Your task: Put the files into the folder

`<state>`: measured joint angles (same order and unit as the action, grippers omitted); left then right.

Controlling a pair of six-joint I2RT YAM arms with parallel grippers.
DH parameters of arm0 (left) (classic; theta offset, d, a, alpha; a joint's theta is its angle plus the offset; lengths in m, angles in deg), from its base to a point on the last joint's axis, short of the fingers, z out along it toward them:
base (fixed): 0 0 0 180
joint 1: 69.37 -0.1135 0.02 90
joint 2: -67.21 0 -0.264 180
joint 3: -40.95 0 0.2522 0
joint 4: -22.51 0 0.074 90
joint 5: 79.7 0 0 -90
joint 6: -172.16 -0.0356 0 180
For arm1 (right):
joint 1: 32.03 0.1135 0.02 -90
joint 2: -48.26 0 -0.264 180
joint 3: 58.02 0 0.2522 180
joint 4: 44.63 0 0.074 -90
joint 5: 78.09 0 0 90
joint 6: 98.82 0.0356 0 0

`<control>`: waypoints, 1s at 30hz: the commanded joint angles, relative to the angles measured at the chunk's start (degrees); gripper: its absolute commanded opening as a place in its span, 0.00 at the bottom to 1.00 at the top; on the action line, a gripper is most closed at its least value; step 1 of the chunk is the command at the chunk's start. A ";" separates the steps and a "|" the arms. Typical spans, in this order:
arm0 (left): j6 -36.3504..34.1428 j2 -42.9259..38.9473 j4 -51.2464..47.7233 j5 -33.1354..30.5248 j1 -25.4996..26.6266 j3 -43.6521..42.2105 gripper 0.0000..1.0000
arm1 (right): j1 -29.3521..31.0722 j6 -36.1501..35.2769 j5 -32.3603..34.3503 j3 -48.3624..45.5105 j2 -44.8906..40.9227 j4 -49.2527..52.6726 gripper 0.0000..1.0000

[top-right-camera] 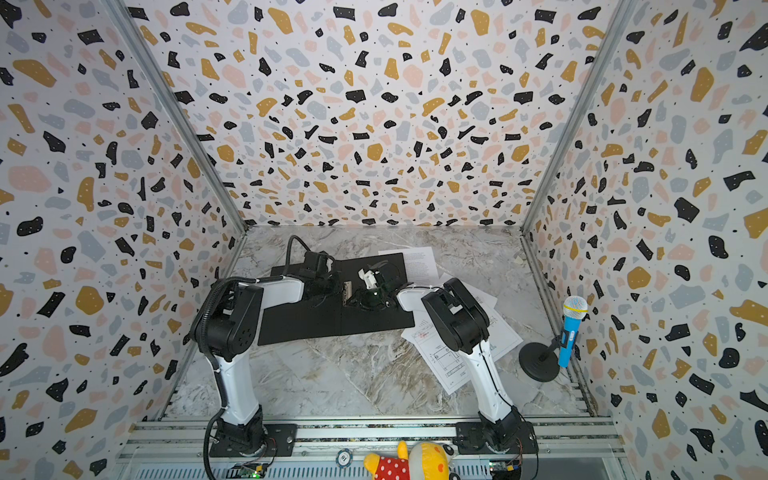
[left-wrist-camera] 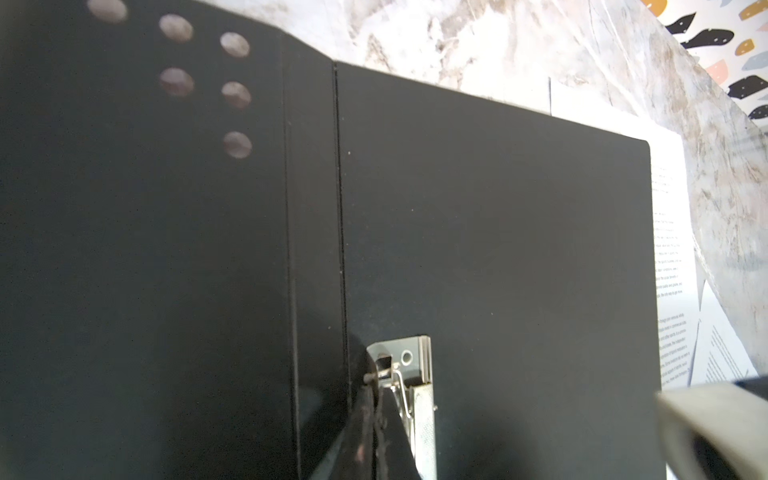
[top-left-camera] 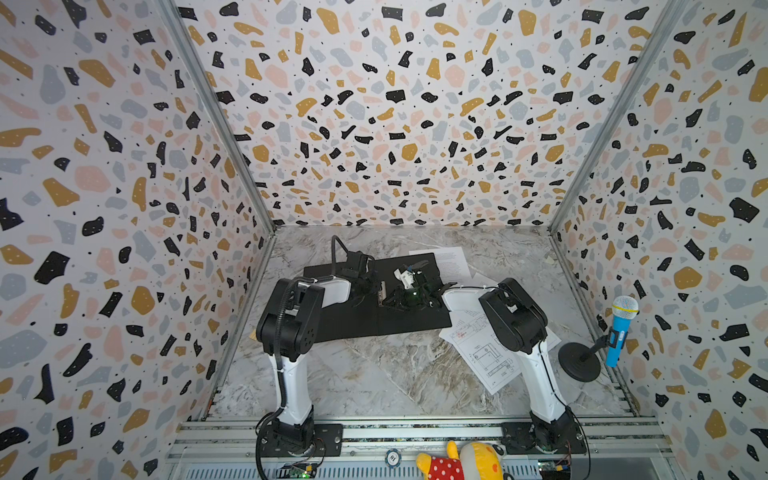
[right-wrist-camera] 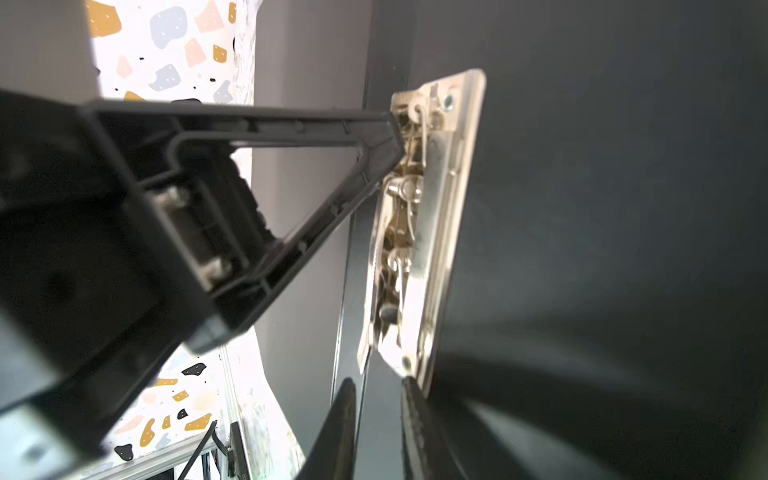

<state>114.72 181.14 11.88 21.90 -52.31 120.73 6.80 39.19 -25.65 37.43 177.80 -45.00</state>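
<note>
Noting layout first: where does the folder (top-left-camera: 353, 324) lie? — K

Open flat on the marble table (top-left-camera: 374, 374), black inside facing up, near the middle of the work area in both top views. Its metal clip (right-wrist-camera: 432, 208) sits just beside the spine fold, on the right-hand leaf. — R

Left gripper (right-wrist-camera: 392, 129)? — K

Fingers pressed together. The tip touches one end of the clip, best seen in the right wrist view. — R

Right gripper (right-wrist-camera: 378, 386)? — K

Fingers narrow with a slim gap showing, tips at the opposite end of the clip. Cannot tell whether they pinch the clip or only touch it. — R

And what belongs inside? — K

All of it is outside. One text sheet (top-left-camera: 451, 262) pokes out from under the folder's far right corner. The drawing sheet (top-left-camera: 486, 353) lies on the table just beside the near right corner, partly under the right arm (top-left-camera: 538, 382). A third sheet (top-right-camera: 505, 336) overlaps the drawing sheet. Which lies on top I cannot tell, since the arm hides most of it. — R
</note>
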 commanded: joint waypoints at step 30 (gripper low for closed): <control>-4.51 1.03 -1.19 1.62 0.43 -0.09 0.01 | -0.15 -0.60 -0.15 5.18 2.90 3.65 0.05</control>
<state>111.48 181.14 11.86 22.03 -52.31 120.73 6.86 40.22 -26.50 40.58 179.89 -44.32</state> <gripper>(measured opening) 0.047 0.068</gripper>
